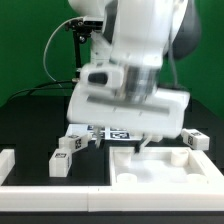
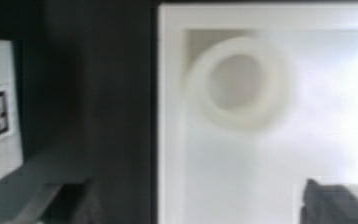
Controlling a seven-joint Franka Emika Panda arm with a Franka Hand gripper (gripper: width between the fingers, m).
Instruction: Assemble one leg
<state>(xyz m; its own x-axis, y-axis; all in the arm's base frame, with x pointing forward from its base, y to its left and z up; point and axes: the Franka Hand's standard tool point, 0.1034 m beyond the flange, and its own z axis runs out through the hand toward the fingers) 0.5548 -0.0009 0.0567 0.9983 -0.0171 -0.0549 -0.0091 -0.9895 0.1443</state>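
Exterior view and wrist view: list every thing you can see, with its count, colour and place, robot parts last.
table: one, black, under everything.
panel: one, white with round holes, front, exterior view's right.
legs: three seen, white with black tags; two to the exterior view's left of the panel, one behind its right end.
marker board: one, white with black tags, behind the panel, partly hidden.
white rail: one, exterior view's left edge.
arm: one, white, centre.
gripper: one, dark fingers, open, over the panel's edge.
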